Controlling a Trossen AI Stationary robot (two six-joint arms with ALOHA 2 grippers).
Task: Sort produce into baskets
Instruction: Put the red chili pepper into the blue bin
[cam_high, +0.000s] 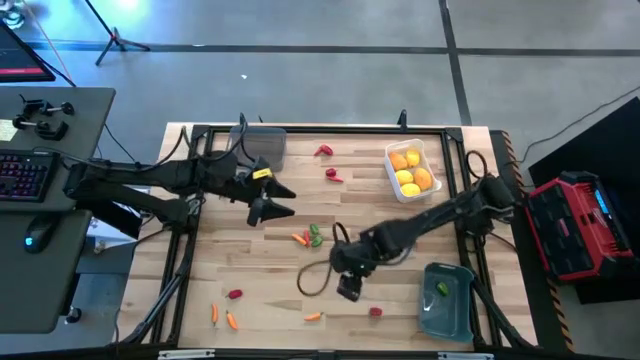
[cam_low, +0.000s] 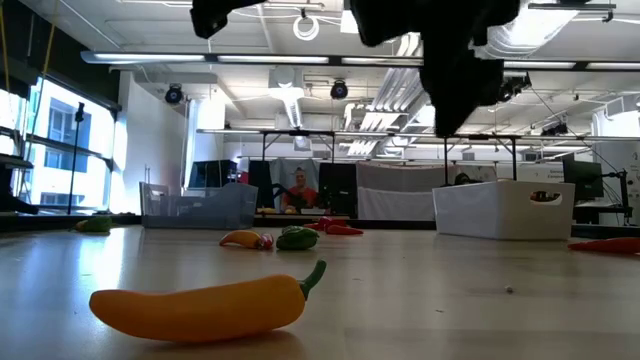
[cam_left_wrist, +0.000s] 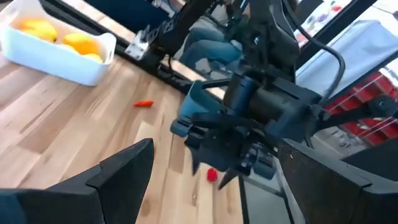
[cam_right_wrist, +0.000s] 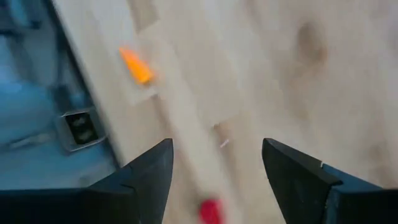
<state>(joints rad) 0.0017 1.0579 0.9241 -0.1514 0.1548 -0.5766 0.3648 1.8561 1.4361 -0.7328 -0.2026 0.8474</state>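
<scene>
**Three baskets on the table, both grippers empty above the wood**

Three baskets stand on the wooden table (cam_high: 250, 270). The white basket (cam_high: 432, 160) is near the far edge on the right and holds several yellow-orange fruits (cam_high: 408, 170). The blue-grey basket (cam_high: 447, 302) sits at the near right corner with one small green piece (cam_high: 441, 289) inside. The clear grey basket (cam_high: 262, 146) is at the far left, partly behind the left arm.

The rest of the produce lies loose on the wood: two red peppers (cam_high: 327, 162) near the far edge, two green peppers (cam_high: 315, 234), a red piece and an orange piece (cam_high: 299, 238) clustered in the middle, and along the near edge a red piece (cam_high: 234, 294), two small carrots (cam_high: 222, 317), one orange pepper (cam_high: 313, 316) and a red piece (cam_high: 375, 311).

The right gripper (cam_high: 348, 287) hangs over the near middle of the table. Its fingers (cam_right_wrist: 140, 180) are parted with nothing between them — only bare wood, with the red piece and the orange pepper just ahead.

The left gripper (cam_high: 277, 203) hovers over the left-centre of the table, its jaws spread wide and holding nothing.
</scene>
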